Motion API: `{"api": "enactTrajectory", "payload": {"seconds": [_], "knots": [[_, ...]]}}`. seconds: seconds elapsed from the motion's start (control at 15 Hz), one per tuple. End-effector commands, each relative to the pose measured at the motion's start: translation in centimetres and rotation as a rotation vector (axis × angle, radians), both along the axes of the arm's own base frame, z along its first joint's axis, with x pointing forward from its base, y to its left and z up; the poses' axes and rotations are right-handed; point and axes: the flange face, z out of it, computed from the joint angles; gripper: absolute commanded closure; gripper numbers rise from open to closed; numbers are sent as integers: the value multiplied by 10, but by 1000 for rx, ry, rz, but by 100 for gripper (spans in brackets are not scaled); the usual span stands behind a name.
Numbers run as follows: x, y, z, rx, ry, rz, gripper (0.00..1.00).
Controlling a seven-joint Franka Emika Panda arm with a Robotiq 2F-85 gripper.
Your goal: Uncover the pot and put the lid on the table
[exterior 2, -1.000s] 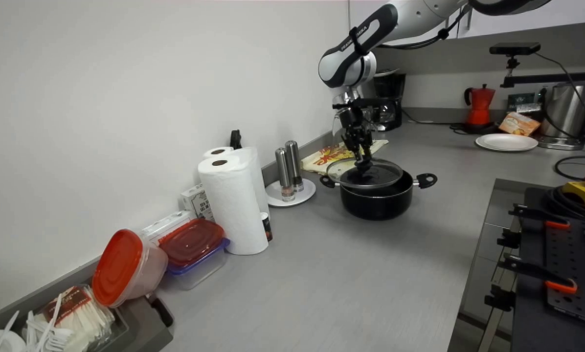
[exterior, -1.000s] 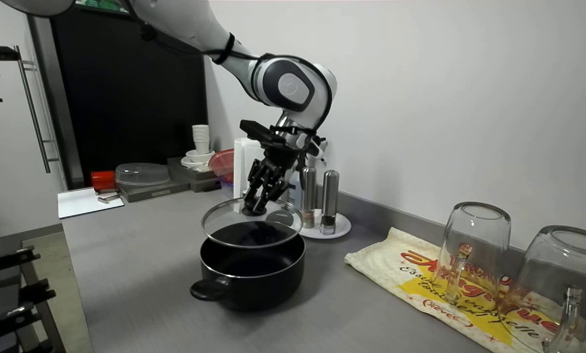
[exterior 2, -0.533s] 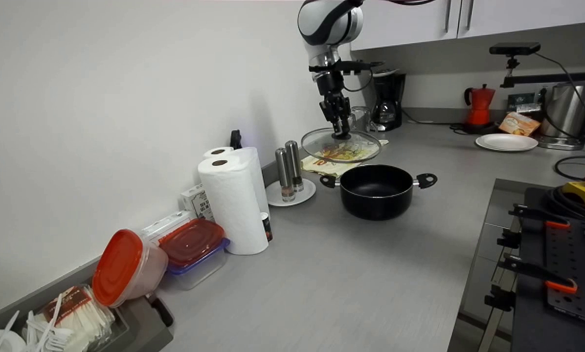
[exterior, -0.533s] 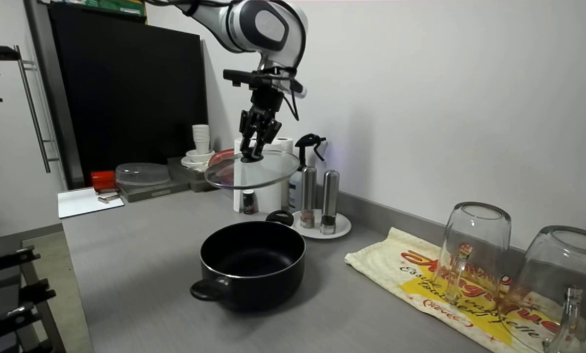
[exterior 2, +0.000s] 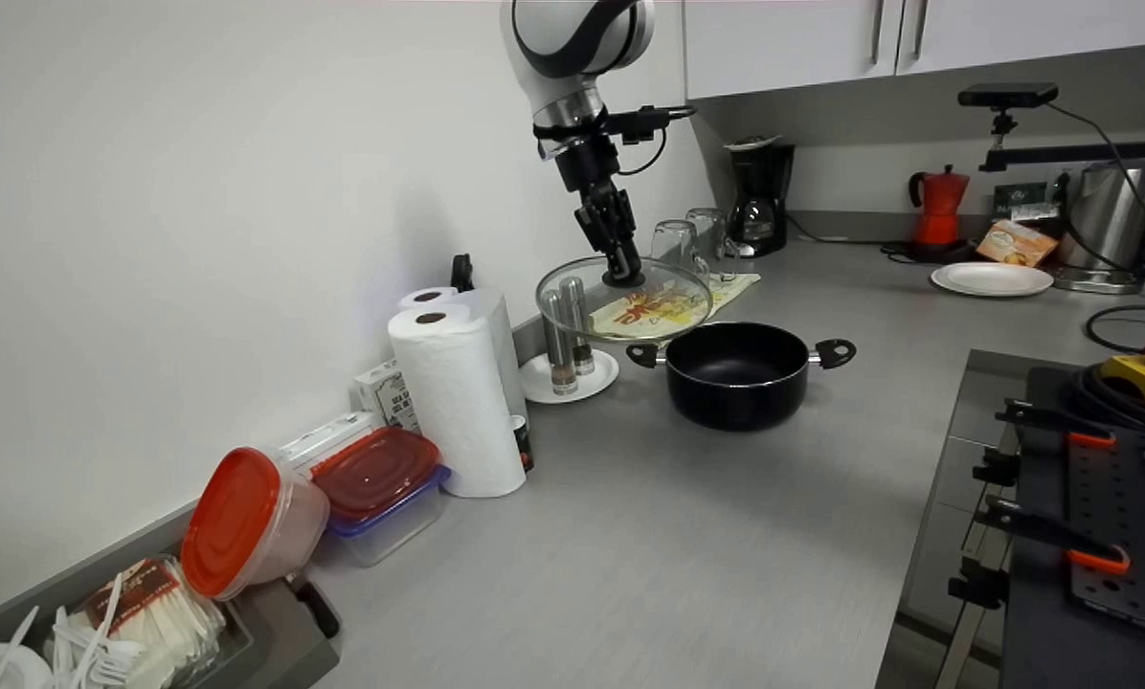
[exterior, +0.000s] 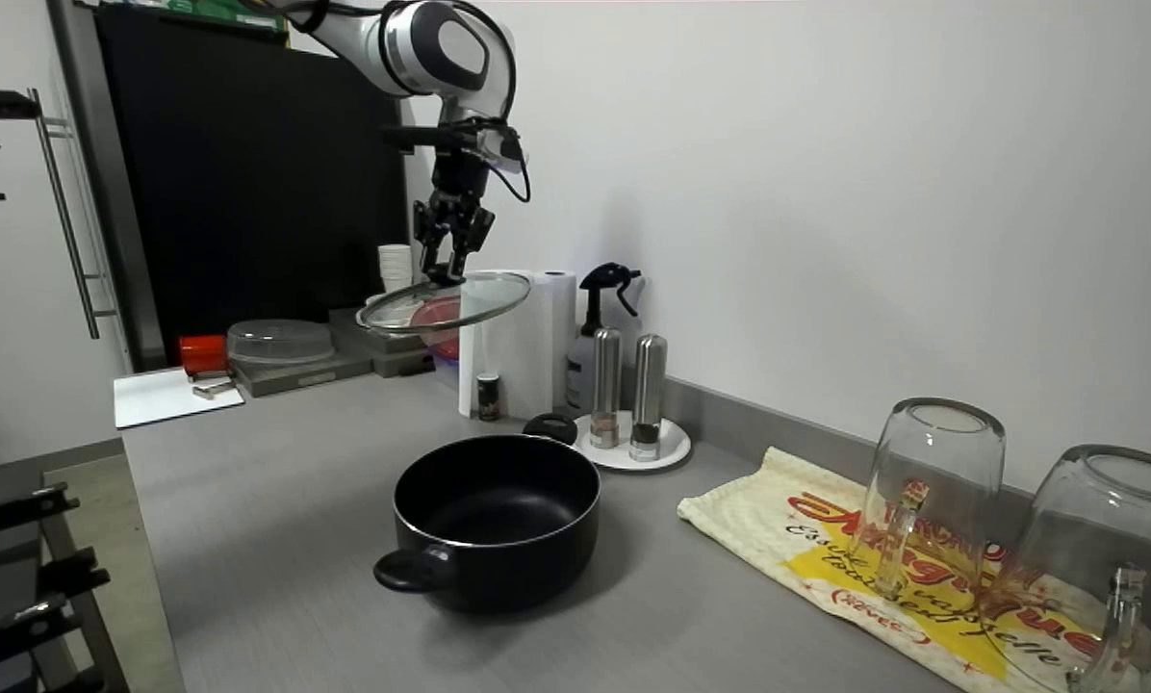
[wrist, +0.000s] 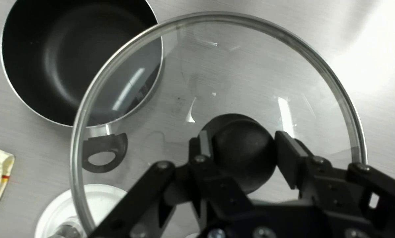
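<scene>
The black pot (exterior: 498,549) stands uncovered on the grey table (exterior: 277,529), its inside bare. It shows in both exterior views (exterior 2: 737,392) and at the upper left of the wrist view (wrist: 68,59). My gripper (exterior: 444,271) is shut on the black knob of the glass lid (exterior: 393,313), one finger on each side of the knob in the wrist view (wrist: 240,148). The lid hangs in the air, slightly tilted, higher than the pot and off to its side. In the wrist view the lid (wrist: 243,76) overlaps the pot's edge and one handle.
Two steel shakers (exterior: 649,395) stand on a round white tray (exterior: 677,445) near the wall. Paper-towel rolls (exterior 2: 453,402), a spray bottle (exterior: 583,366) and food containers (exterior 2: 381,478) line the wall. A patterned cloth (exterior: 778,510) holds glass mugs (exterior: 932,481).
The lid, held by my gripper, has risen off the pot and moved sideways, away from above it towards the paper-towel side. The pot has stayed in place.
</scene>
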Motion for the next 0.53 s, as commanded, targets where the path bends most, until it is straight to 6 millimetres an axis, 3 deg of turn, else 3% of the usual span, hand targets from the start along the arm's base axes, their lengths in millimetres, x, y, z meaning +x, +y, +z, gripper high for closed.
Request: {"api": "enactTrajectory", "payload": {"seconds": [0.0, 0.47], "knots": [[1, 47, -22, -42, 46, 92, 76], [-5, 108, -144, -70, 194, 225, 76]]}}
